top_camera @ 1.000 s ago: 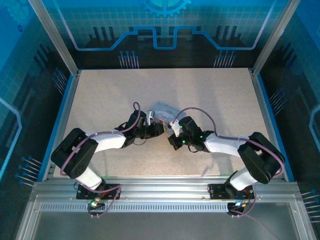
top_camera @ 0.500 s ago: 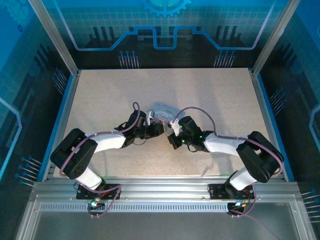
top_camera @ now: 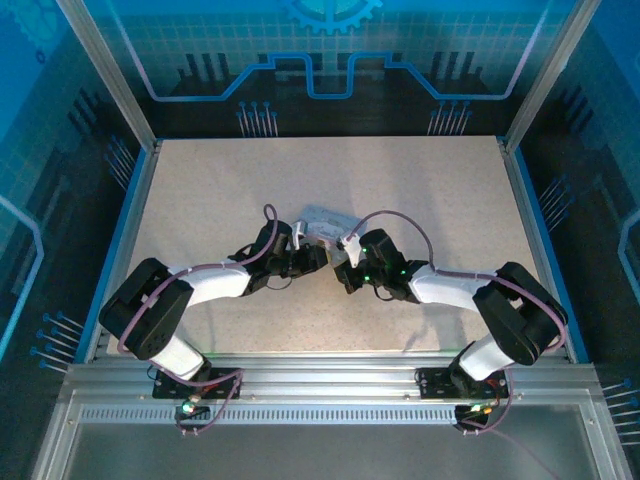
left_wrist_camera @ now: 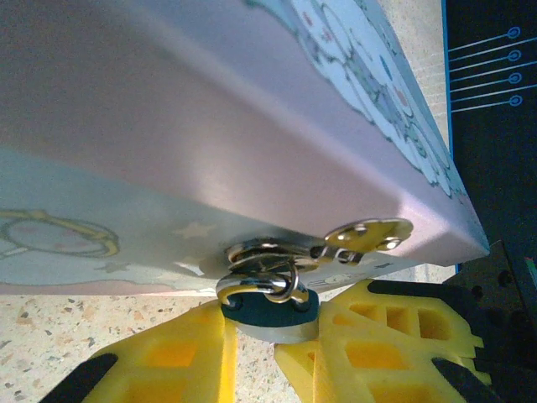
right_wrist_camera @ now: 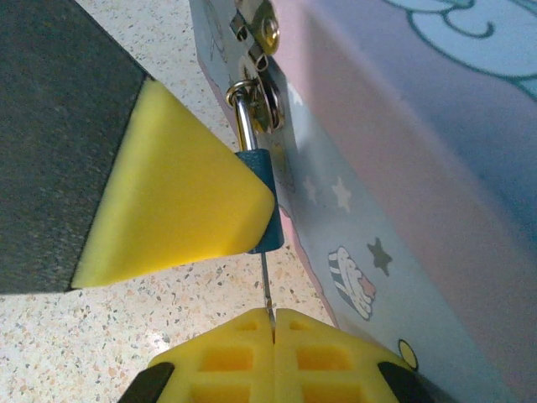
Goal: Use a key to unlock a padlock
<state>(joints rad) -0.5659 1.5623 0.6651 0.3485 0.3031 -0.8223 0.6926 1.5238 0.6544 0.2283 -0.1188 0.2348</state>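
The small dark bluish padlock (left_wrist_camera: 270, 311) hangs by its silver shackle from the clasp ring of the pastel tin (left_wrist_camera: 210, 109). My left gripper (left_wrist_camera: 256, 327) is shut on the padlock body, with a yellow finger on each side. In the right wrist view the padlock (right_wrist_camera: 263, 201) shows beside a left finger (right_wrist_camera: 185, 201). The thin key (right_wrist_camera: 265, 281) runs straight from the padlock's underside down into my right gripper (right_wrist_camera: 273, 316), which is shut on it. From above, the left gripper (top_camera: 316, 257) and right gripper (top_camera: 346, 268) meet in front of the tin (top_camera: 325, 218).
The pastel cartoon tin lies on the speckled table (top_camera: 420, 190), with its gold hasp (left_wrist_camera: 369, 233) right above the padlock. Blue rails and metal posts edge the table. Open tabletop stretches to the far side and to both sides.
My right wrist has shifted slightly toward the tin while still holding the key. The left arm and the tin have stayed in place.
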